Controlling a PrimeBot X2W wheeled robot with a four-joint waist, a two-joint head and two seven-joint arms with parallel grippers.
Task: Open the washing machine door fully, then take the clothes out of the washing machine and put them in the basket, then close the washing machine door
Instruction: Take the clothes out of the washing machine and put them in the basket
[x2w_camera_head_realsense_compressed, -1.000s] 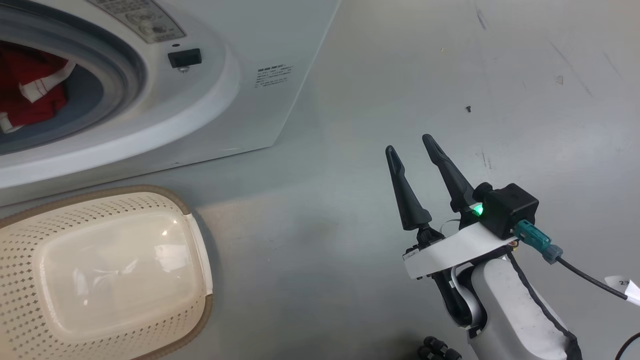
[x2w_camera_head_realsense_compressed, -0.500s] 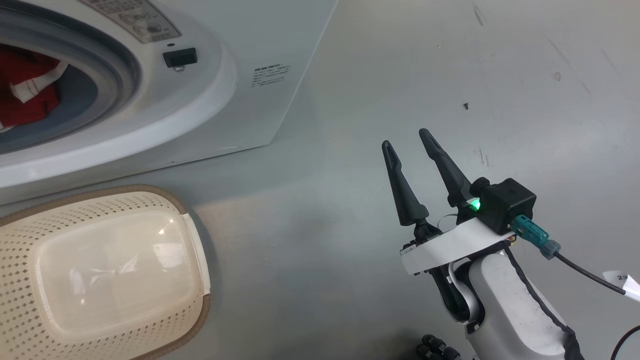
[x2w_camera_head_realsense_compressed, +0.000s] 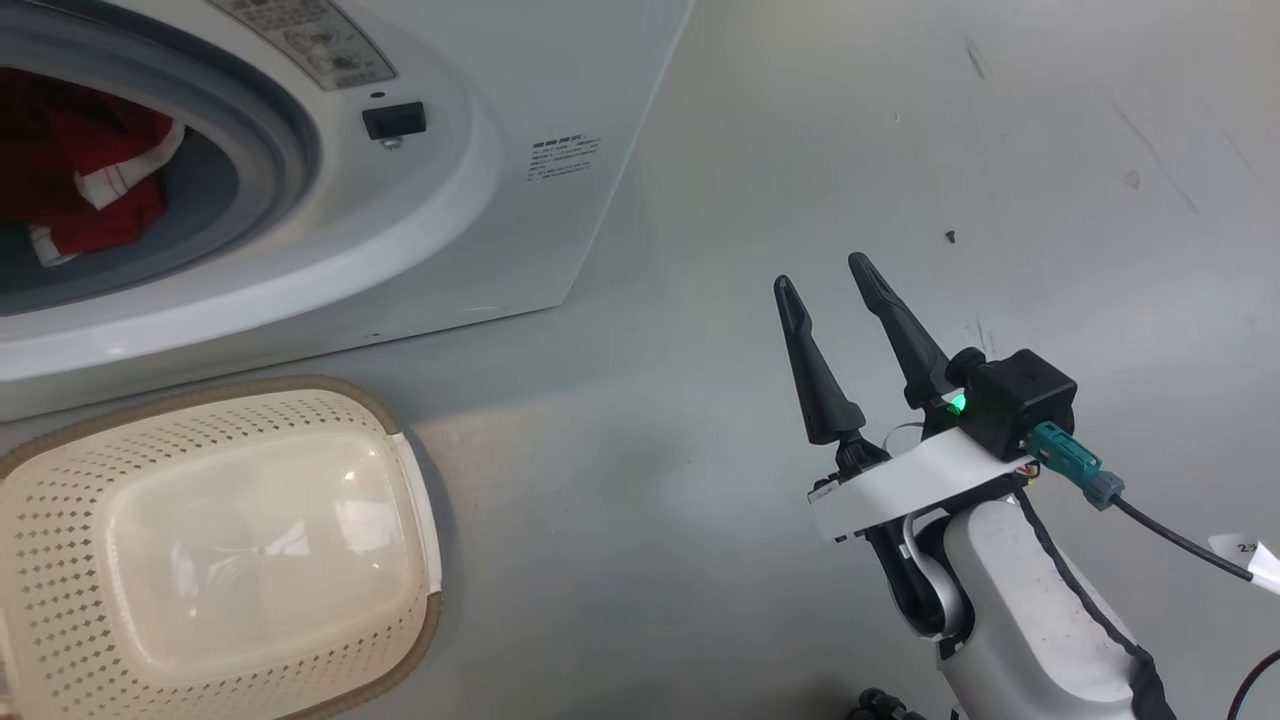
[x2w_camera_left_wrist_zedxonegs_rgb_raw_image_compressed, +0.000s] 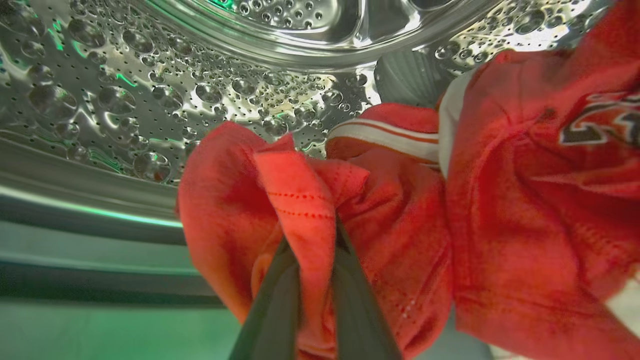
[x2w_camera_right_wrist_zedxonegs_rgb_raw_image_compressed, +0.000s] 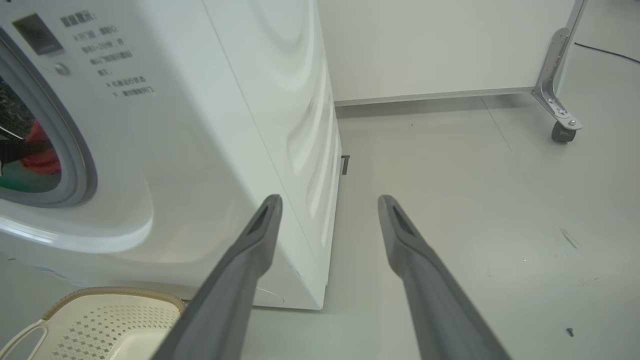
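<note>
Inside the studded steel drum (x2w_camera_left_wrist_zedxonegs_rgb_raw_image_compressed: 150, 100) of the washing machine (x2w_camera_head_realsense_compressed: 520, 200), my left gripper (x2w_camera_left_wrist_zedxonegs_rgb_raw_image_compressed: 314, 240) is shut on a fold of the red clothes (x2w_camera_left_wrist_zedxonegs_rgb_raw_image_compressed: 400, 225). A second red garment with white trim and print lies to the right of it. From the head, the clothes (x2w_camera_head_realsense_compressed: 90, 180) show through the open grey-ringed mouth. The cream basket (x2w_camera_head_realsense_compressed: 60, 520) stands on the floor in front of the machine with nothing in it. My right gripper (x2w_camera_head_realsense_compressed: 822, 272) hangs open over bare floor to the machine's right, holding nothing. The washing machine door is out of view.
Grey floor stretches to the right of the machine, with a small dark screw (x2w_camera_head_realsense_compressed: 949, 237) on it. A white panel on a caster frame (x2w_camera_right_wrist_zedxonegs_rgb_raw_image_compressed: 562, 130) stands behind. A dark cable (x2w_camera_head_realsense_compressed: 1170, 535) trails from my right wrist.
The head camera has shifted slightly, so the machine and basket sit a little further right in the picture. My left gripper has closed. The right gripper has kept its place, open.
</note>
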